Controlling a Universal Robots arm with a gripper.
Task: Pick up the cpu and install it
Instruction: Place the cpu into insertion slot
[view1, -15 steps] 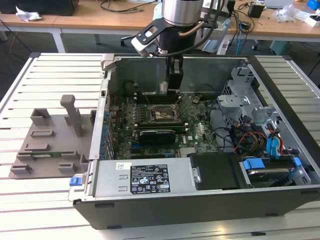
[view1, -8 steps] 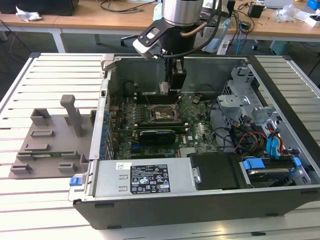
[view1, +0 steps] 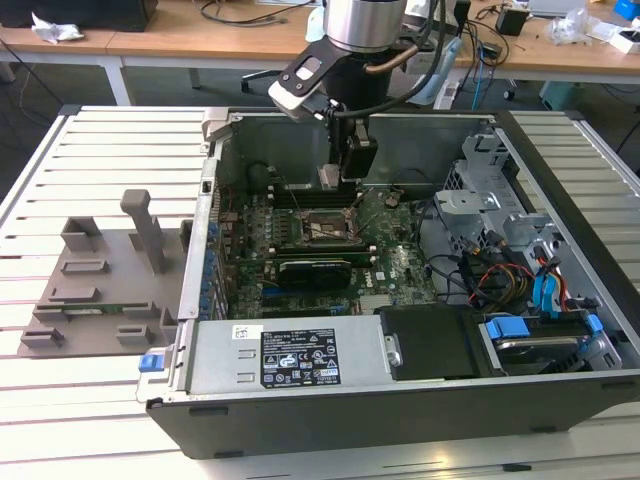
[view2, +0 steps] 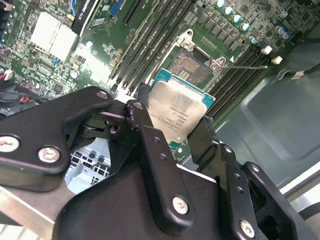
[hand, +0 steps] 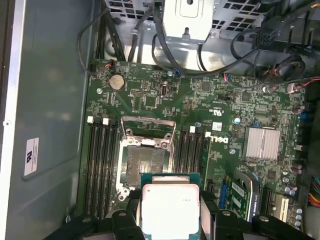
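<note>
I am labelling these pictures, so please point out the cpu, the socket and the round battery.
cpu (hand: 170, 207): first wrist view, middle of its metal top.
socket (hand: 145, 162): first wrist view, its pin field.
battery (hand: 116, 81): first wrist view, middle of its face.

White slatted surface (view1: 90, 150) spreads below jaws and out to both sides; dark rim (view1: 66, 110) along far edge. Behind jaws, well apart: row of wooden desks (view1: 170, 42) on white legs (view1: 117, 82). Dark floor (view1: 50, 90) between desks and surface. On desktops, toward exterior view's left of jaws: crumpled white wad (view1: 55, 30), loops of black cables (view1: 245, 12). Toward exterior view's right of jaws: small black box (view1: 514, 20), pale clutter (view1: 580, 25). Light even and bright, soft sheen on slats.
</note>
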